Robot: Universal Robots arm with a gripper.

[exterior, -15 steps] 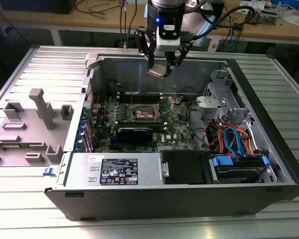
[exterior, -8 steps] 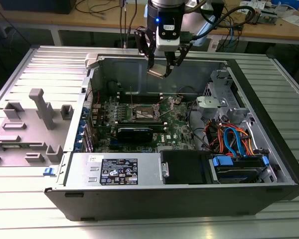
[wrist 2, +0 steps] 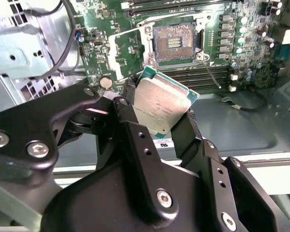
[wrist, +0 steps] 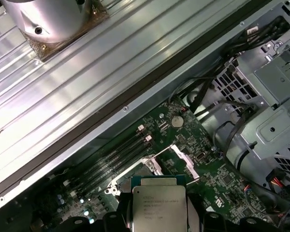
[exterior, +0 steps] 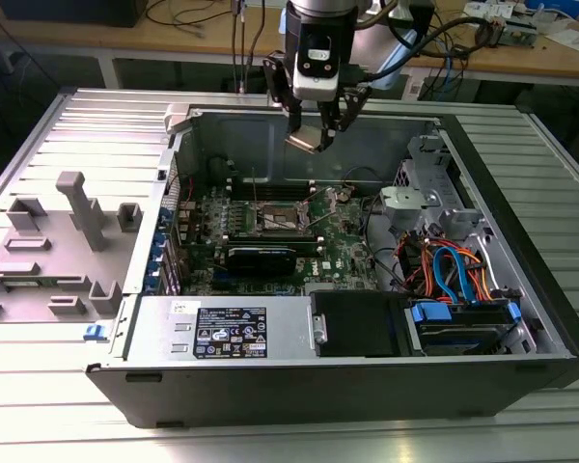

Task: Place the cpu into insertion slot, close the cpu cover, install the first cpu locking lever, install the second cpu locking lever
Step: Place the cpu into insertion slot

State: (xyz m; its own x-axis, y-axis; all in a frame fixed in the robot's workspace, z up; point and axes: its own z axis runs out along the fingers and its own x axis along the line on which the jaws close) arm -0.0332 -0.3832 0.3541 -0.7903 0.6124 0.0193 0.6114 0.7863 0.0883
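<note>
My gripper [exterior: 314,133] hangs over the far side of the open computer case, shut on the cpu [exterior: 305,141], which it holds tilted in the air. In the second wrist view, black fingers [wrist 2: 135,128] clamp two opposite edges of the silver-topped cpu [wrist 2: 162,104]. Below lies the insertion slot [wrist 2: 173,43], open and dark with its contacts exposed. The cpu cover [wrist 2: 128,48] stands swung up beside it. A thin wire lever [wrist 2: 210,72] sticks out next to the socket. In the first wrist view the cpu [wrist: 158,208] hides most of the socket, with the raised cover [wrist: 182,159] behind it.
A black expansion card [exterior: 261,258] lies just in front of the socket [exterior: 275,217], and long memory slots [wrist 2: 217,77] run alongside it. The case's far wall [exterior: 261,145] is close behind the gripper. A drive cage with blue cables [exterior: 458,280] sits at the exterior view's right, and a grey fixture [exterior: 82,207] at its left.
</note>
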